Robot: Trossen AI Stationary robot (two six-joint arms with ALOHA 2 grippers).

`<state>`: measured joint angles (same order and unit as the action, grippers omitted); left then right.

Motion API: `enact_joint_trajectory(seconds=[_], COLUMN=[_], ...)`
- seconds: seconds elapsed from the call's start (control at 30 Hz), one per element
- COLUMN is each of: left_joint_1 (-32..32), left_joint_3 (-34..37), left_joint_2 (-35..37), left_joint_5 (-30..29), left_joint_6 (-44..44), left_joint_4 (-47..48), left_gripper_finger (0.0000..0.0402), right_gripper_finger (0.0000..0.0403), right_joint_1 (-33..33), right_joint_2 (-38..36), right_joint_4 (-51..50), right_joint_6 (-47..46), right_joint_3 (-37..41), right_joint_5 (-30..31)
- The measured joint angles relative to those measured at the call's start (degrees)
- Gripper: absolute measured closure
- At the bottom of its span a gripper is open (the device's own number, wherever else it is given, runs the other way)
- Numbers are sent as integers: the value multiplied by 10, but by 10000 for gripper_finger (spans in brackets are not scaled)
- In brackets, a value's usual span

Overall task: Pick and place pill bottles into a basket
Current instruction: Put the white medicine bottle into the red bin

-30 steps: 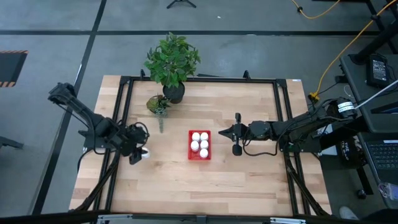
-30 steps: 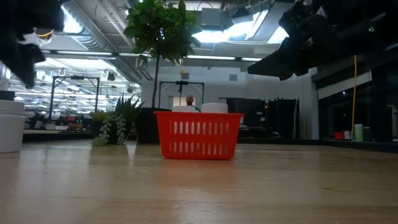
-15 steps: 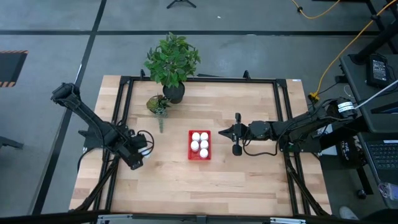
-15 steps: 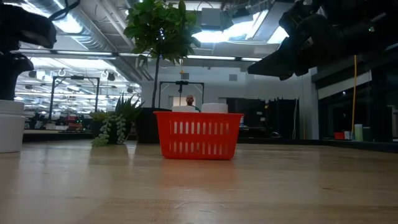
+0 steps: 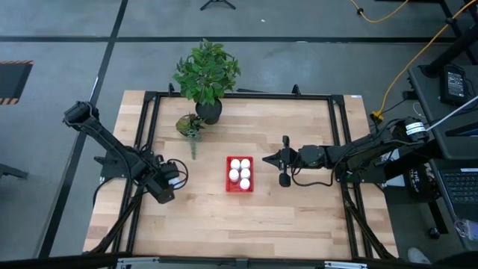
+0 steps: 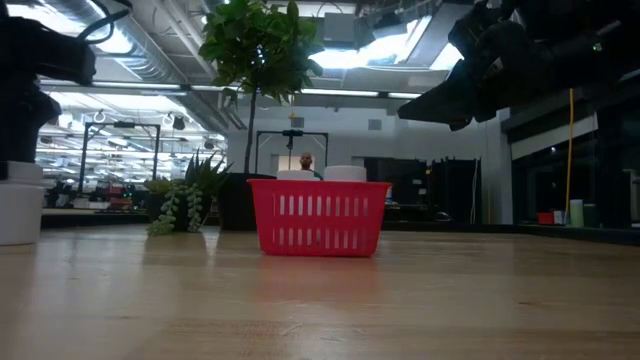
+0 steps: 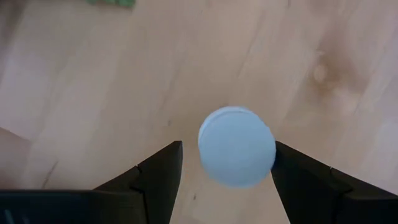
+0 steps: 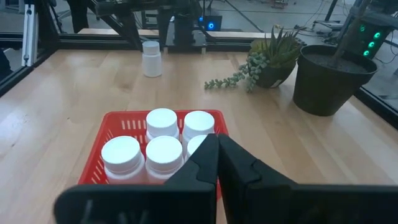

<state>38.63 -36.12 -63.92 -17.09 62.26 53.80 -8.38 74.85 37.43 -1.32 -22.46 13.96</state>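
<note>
One white pill bottle (image 8: 151, 58) stands upright on its base on the wooden table, left of the red basket (image 5: 240, 187). My left gripper (image 7: 227, 144) hangs open right over it, pointing steeply down, with one dark finger on each side of the white cap (image 7: 236, 147). In the low view the bottle (image 6: 20, 205) shows at the left edge with the gripper just above it. The basket (image 8: 118, 127) rests on the table and holds several white-capped bottles (image 8: 163, 122). My right gripper (image 5: 265, 158) hovers shut just right of the basket.
A tall potted plant (image 5: 207, 75) and a small trailing succulent (image 5: 190, 125) stand at the far side of the table. Black frame rails (image 5: 146, 134) run along the table's left, right and far edges. Bare wood lies near the front edge.
My left gripper has come down over the lone bottle and tipped more steeply downward, staying open. The bottle, the basket and my right arm have kept still.
</note>
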Motion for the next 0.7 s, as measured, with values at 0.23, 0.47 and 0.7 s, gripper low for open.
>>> enact_joint_trajectory(seconds=[0.23, 0.47, 0.7], left_joint_1=[0, 0, 0], left_joint_3=[0, 0, 0], left_joint_2=[0, 0, 0], left_joint_5=[-14, -44, -39], left_joint_6=[0, 0, 0], left_joint_4=[-1, -22, -22], left_gripper_finger=[171, 171, 171], right_gripper_finger=[396, 396, 396], right_joint_1=[0, 0, 0], right_joint_2=[0, 0, 0], right_joint_4=[0, 0, 0], right_joint_6=[0, 0, 0], right_joint_3=[0, 0, 0], right_joint_5=[0, 0, 0])
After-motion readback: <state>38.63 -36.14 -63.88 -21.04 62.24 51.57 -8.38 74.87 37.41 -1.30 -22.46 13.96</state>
